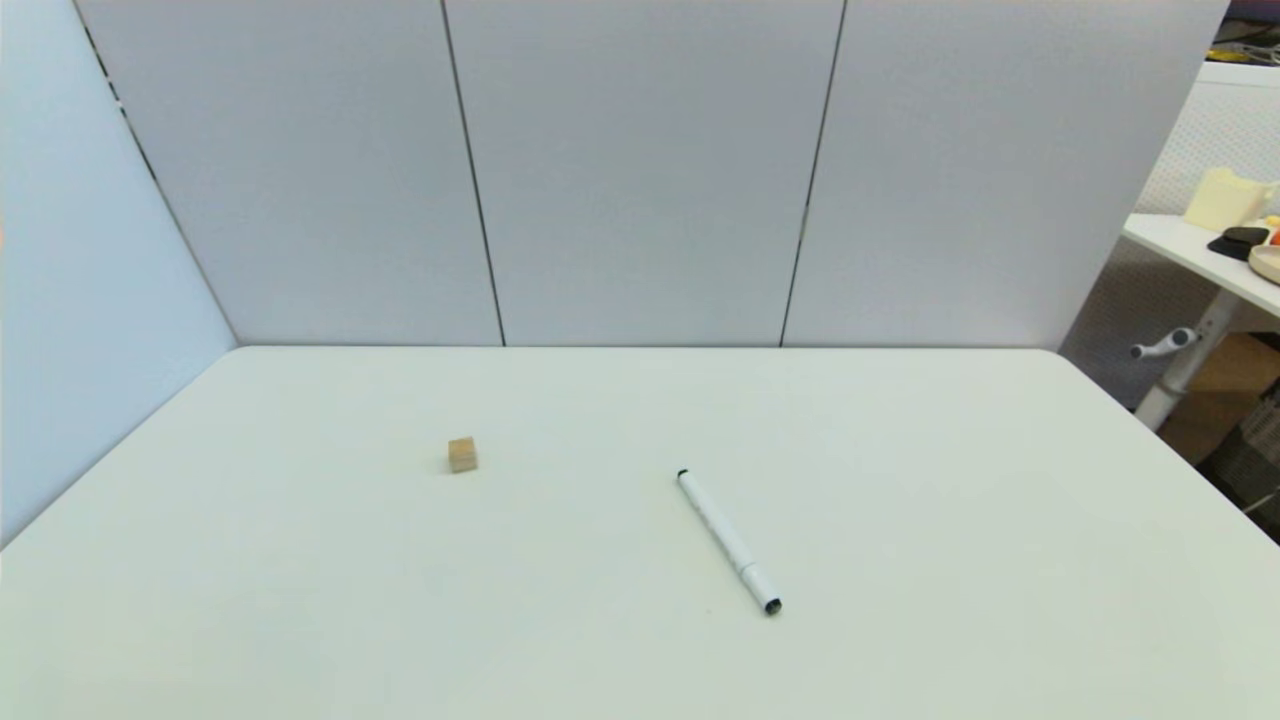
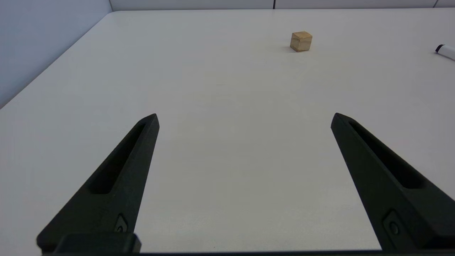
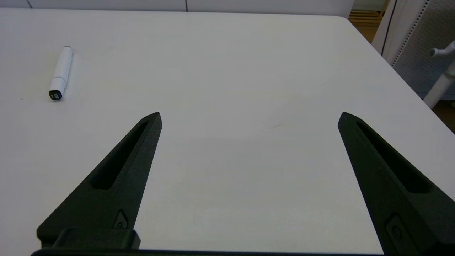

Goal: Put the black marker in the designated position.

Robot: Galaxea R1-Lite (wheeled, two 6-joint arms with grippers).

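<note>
The black marker (image 1: 728, 541) lies flat on the white table (image 1: 900, 600), well apart from the small tan cube (image 1: 462, 455) — left gripper (image 2: 244, 117) and right gripper (image 3: 249, 116) both hang low with fingers spread wide, empty, the marker ahead of the right fingers and off to one side.

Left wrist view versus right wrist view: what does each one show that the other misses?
Only the left wrist view shows the small tan wooden cube and the open left gripper, nothing between its fingers. Only the right wrist view shows the open right gripper, the slim white-barrelled black marker's dark cap end, and a white stand beyond the table edge. Both show the white table and part of the marker.
</note>
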